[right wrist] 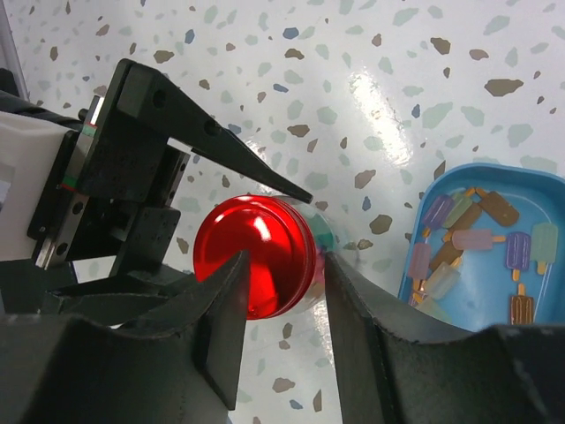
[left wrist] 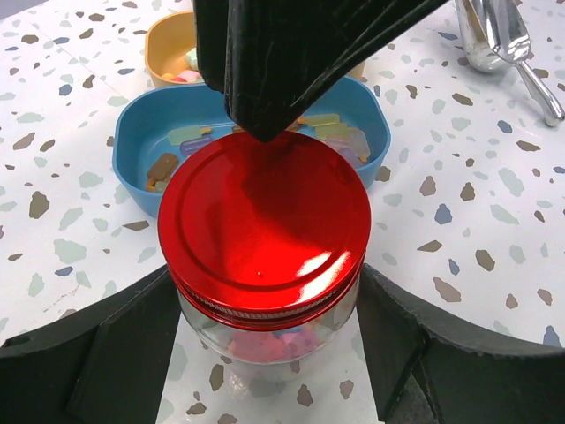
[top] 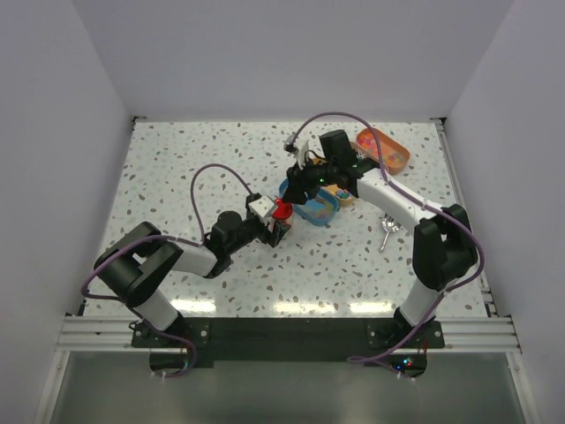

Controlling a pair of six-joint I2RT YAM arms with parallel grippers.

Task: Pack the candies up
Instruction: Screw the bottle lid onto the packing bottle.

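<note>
- Red metal lid (left wrist: 265, 221), glossy and smooth, sits on a clear glass jar (left wrist: 265, 353). The rim is likely slippery.
- The candies (right wrist: 479, 238) are small ice-lolly shapes, pastel and brown. Some lie in a blue tray (left wrist: 132, 141) just beyond the left hand. Pink and blue ones show through the jar glass, under the lid.
- Left hand (left wrist: 267, 300): fingers flank the jar body just below the lid, at or very near the glass. Most likely clamped.
- Right hand (right wrist: 284, 265): reaches in from above, fingers part-open above the lid. Contact looks likely, but a firm grip cannot be confirmed.
- Handling, my judgement: the candies look light, hard and loose, so apt to scatter. Better poured or scooped than pinched. The jar is stiff, breakable and heavier than its contents. Hold it low on the glass wall and turn the lid by its rim.
- Farther out from the left hand: yellow tin (left wrist: 163, 44) past the tray, metal scoop (left wrist: 494, 35) off to the right, both on the speckled worktop (left wrist: 477, 221).
- Writing: none readable on lid, jar, tray or tin.
</note>
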